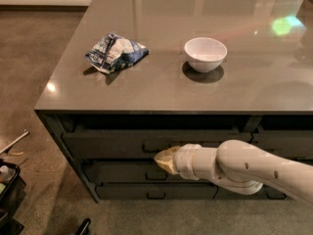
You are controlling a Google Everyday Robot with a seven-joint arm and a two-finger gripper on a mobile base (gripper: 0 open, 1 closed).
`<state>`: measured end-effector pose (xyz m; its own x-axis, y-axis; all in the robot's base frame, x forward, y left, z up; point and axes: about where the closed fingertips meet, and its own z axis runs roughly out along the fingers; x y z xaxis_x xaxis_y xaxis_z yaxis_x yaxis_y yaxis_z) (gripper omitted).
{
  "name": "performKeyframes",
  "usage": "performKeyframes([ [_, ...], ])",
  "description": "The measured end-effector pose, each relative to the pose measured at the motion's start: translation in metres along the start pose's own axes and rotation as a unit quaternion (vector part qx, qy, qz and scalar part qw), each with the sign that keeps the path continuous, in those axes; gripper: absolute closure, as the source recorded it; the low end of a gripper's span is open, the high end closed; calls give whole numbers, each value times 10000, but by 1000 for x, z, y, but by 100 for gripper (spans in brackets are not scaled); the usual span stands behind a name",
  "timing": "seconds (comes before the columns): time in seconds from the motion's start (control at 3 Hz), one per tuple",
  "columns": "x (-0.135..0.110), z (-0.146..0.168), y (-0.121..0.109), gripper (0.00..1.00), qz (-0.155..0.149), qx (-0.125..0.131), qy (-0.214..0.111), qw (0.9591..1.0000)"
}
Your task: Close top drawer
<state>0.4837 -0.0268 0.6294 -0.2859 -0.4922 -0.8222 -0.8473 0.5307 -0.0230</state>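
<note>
The top drawer (112,142) is a wide dark grey drawer just under the counter top, with a small bar handle (155,145) at its middle. Its front stands only slightly out from the cabinet. My gripper (163,160) reaches in from the right on a white arm, its yellowish tip pressed against the drawer front just below and right of the handle.
On the grey counter (195,87) lie a blue and white snack bag (113,52) and a white bowl (205,54). Two lower drawers (122,173) sit below the top one. Another drawer stack (283,136) is to the right. Dark objects (7,190) stand on the floor at left.
</note>
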Motion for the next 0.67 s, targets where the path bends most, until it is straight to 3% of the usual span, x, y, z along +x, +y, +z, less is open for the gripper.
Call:
performKeyframes([
  [0.67, 4, -6, -4, 100, 107, -68, -43, 9999],
])
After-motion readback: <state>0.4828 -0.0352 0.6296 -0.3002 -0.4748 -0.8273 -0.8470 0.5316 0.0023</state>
